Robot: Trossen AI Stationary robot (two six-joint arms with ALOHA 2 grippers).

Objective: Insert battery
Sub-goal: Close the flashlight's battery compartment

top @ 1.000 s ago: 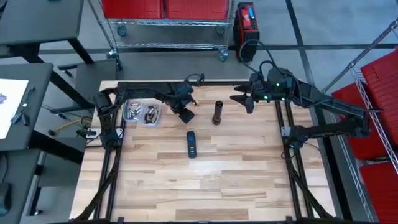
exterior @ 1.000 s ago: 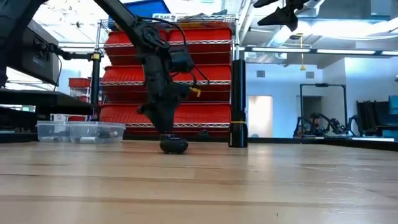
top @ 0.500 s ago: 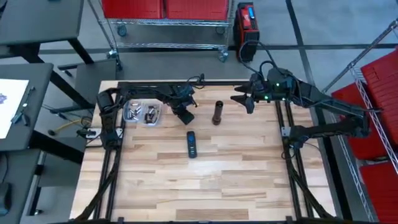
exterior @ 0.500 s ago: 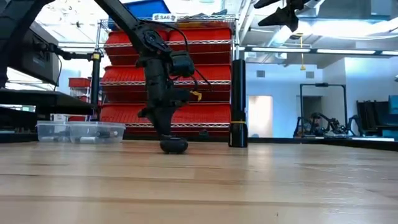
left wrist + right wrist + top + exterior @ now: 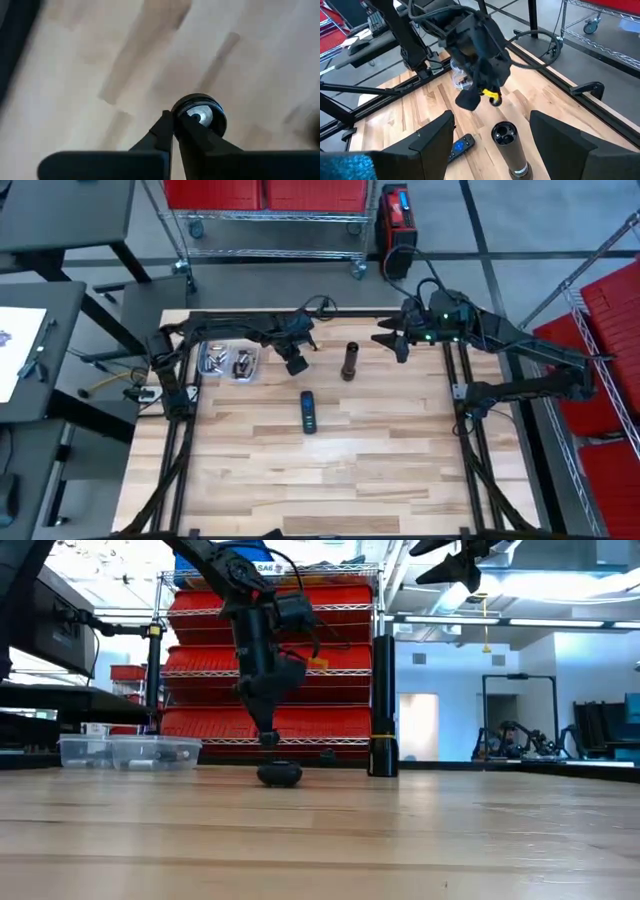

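Observation:
My left gripper [image 5: 296,364] hangs a little above the table at the far middle, shut on a small round black cap [image 5: 202,117] with a silver inside. A dark flashlight tube [image 5: 350,361] stands upright to its right, resting on its bottom end with its open end [image 5: 504,133] up. A clear box [image 5: 228,360] to the left holds several batteries. My right gripper [image 5: 393,343] waits open, raised high at the far right. My left gripper holds the cap by its rim [image 5: 176,111], which appears pinched between the two fingers, one inside the cap and one outside. The fingers come from above, pointing down. The cap hangs at the fingertips [image 5: 270,738], clear of the table, with its open side up.
A dark remote [image 5: 308,411] lies on the table just in front of the left gripper, its long side running near to far. Bare wood spreads over the near half of the table. Arm mounts and cables line both side edges.
My left gripper has risen straight up from the tabletop, staying shut, and now hangs above the remote's height in the low view. The flashlight tube and the remote have stayed where they were.

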